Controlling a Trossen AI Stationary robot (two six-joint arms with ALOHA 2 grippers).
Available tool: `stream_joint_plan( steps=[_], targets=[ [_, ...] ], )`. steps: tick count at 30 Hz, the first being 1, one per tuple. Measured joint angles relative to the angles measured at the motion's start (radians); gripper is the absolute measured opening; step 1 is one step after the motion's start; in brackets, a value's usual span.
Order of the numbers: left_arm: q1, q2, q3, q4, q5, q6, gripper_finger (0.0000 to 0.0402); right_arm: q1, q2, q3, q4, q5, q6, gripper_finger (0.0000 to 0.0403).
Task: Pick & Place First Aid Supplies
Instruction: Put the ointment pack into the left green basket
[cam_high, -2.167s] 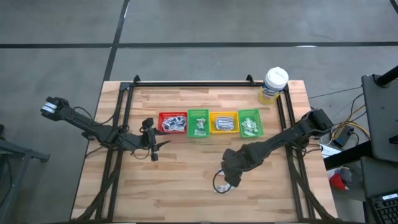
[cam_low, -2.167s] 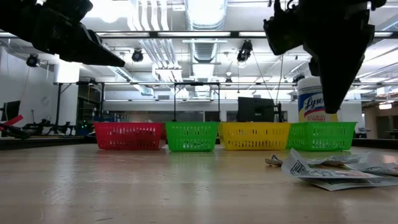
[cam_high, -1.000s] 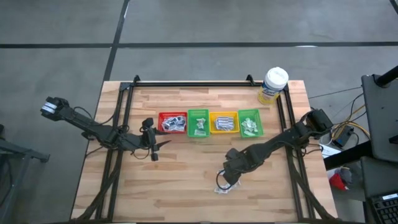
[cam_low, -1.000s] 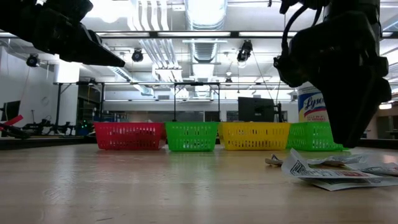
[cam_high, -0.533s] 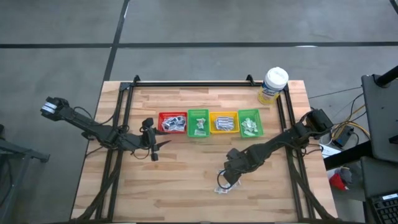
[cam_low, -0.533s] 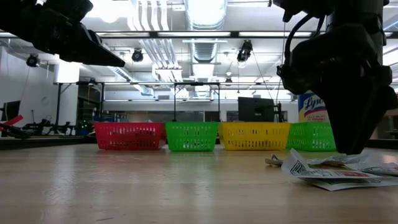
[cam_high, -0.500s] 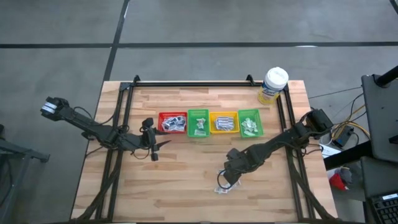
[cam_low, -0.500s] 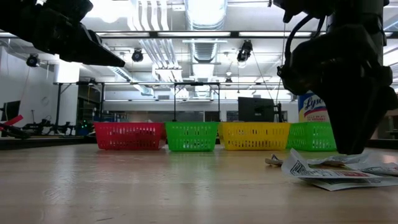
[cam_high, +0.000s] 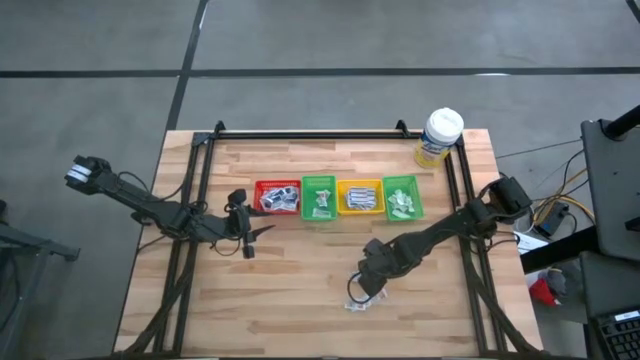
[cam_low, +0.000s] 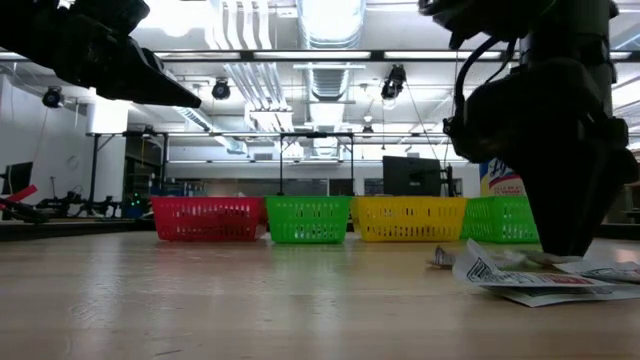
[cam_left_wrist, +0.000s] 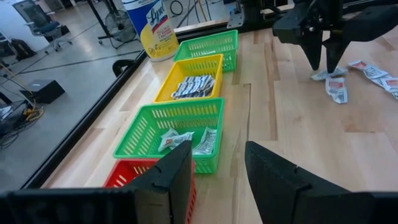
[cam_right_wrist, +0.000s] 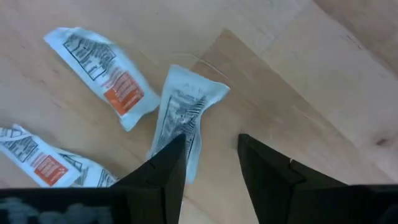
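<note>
Table: a wooden table with a dark frame stands on a grey floor; the low view looks past it into a large hall with ceiling lights.
Bins: a red bin, a green bin, a yellow bin and a second green bin stand in a row, each with packets inside; a bottle stands at the far right corner.
Loose packets: a few white packets lie on the bare wood in front of the bins.
Right gripper: the right gripper is low over those packets, its fingers a little apart and holding nothing.
Packet at the fingers: in the right wrist view one crumpled packet lies just ahead of the fingertips, its near end partly behind one finger; whether they touch cannot be told.
Left gripper: the left gripper hangs beside the red bin, fingers apart, empty.
View difference: the high view alone shows the packets inside all the bins.
</note>
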Motion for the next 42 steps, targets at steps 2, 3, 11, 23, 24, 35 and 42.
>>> stream_joint_plan(
  steps=[2,3,11,23,24,35,42],
  targets=[
    [0.0,0.0,0.0,-0.001,-0.001,0.0,0.0151,-0.003,0.023,0.001,-0.005,-0.02,-0.009,0.0146],
    [0.0,0.0,0.0,0.0,-0.001,0.0,0.0151,-0.004,0.03,0.002,-0.006,-0.018,-0.009,0.0146],
    [0.0,0.0,0.0,0.0,-0.002,0.0,0.0151,-0.006,0.021,0.0,-0.021,0.013,0.019,0.0128],
    [0.0,0.0,-0.001,0.0,-0.002,0.0,0.0151,-0.006,0.023,0.001,-0.069,0.027,-0.005,0.0066],
    [0.0,0.0,-0.001,0.0,-0.002,0.0,0.0151,-0.006,0.023,0.0,-0.072,0.031,-0.011,0.006],
    [0.0,0.0,-0.001,0.0,-0.003,0.0,0.0151,-0.006,0.023,-0.001,-0.085,0.035,-0.075,0.001],
    [0.0,0.0,-0.001,-0.001,-0.003,0.0,0.0151,-0.006,0.023,-0.001,-0.085,0.035,-0.104,0.0009]
  ],
)
